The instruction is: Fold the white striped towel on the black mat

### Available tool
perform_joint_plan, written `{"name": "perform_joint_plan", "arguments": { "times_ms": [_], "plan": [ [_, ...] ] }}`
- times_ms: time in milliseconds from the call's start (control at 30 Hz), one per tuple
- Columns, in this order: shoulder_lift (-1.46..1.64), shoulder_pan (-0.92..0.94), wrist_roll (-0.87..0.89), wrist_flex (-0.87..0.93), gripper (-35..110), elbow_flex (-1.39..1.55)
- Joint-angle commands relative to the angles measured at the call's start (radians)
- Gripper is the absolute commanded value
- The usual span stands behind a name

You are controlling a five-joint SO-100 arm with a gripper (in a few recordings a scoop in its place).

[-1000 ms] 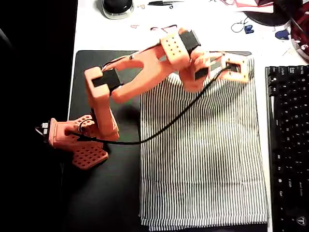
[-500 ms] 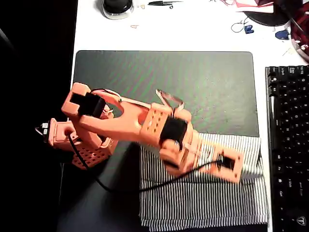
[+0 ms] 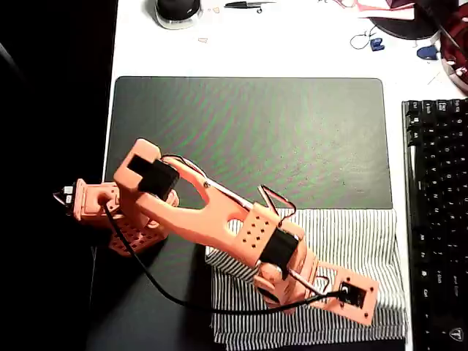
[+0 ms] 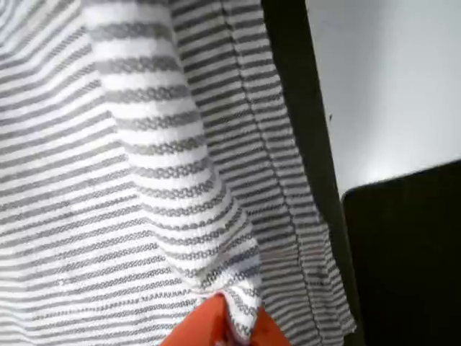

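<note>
- The pincer (image 4: 229, 328) was clamped on a pinched fold of the towel (image 3: 365, 234).
- The towel lay doubled over on the mat's (image 3: 248, 131) lower right part, beside the keyboard (image 3: 436, 219).

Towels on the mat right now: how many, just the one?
1. The striped towel lies folded over the black mat's lower right in the overhead view, its edge pinched in the gripper. The arm may hide more.

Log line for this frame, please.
phase: folding | gripper: shut on towel corner | towel: far edge drawn over near half | black mat: upper part bare
</note>
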Motion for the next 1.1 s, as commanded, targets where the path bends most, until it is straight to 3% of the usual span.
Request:
{"name": "perform_joint_plan", "arguments": {
  "times_ms": [0,200,400,800,1067],
  "plan": [
    [0.002,0.029,-0.012,-0.063,6,0.017],
    [0.054,0.083,-0.084,-0.15,16,0.075],
    [0.285,0.095,-0.138,-0.084,16,0.207],
    [0.561,-0.144,-0.009,0.021,17,0.454],
    [0.552,-0.264,0.126,-0.198,27,0.719]
  ]
}}
